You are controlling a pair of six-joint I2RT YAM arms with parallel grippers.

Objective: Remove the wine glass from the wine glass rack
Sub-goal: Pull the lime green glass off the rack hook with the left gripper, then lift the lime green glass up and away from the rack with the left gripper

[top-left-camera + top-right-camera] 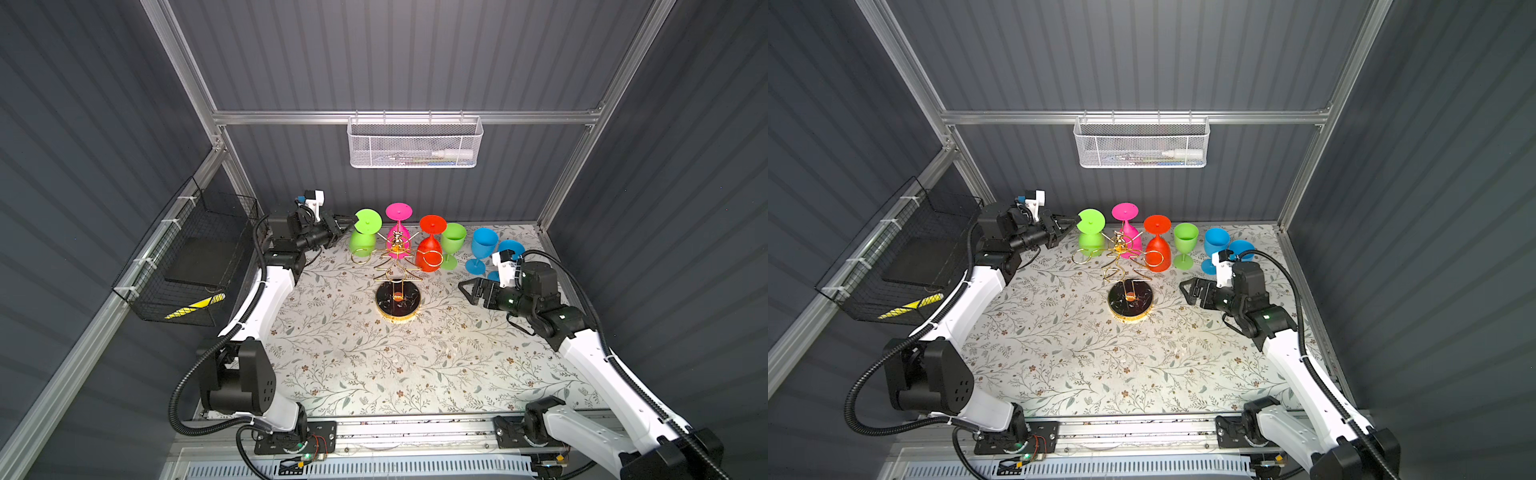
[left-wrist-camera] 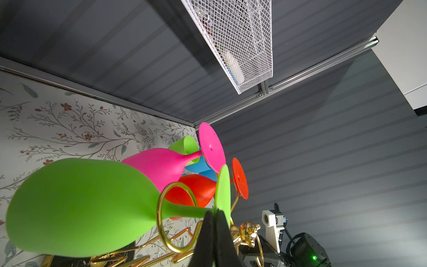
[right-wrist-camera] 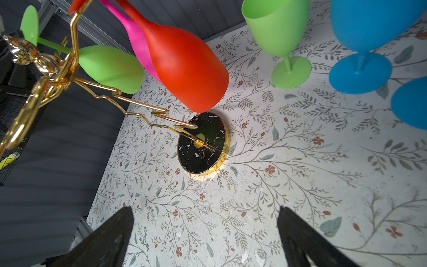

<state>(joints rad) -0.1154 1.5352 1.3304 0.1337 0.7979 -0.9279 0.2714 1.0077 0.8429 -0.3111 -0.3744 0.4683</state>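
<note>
Pincer of left arm point(image 1: 351, 219) clamped on foot rim of green wine glass point(image 1: 368, 223), hanging upside down on wine glass rack point(image 1: 390, 306), upper centre of frame; right pincer point(image 1: 466, 293) wide open, empty, right of rack base.

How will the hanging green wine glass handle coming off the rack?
Matte green plastic-looking wine glass: probably light, stiff. Pinched at its foot's edge by the left gripper, it may pivot. Its stem could snag the gold wire rack.

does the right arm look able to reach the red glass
Likely yes: the right gripper is open, nothing stands between it and the red glass; the upright green glass is close beside.
</note>
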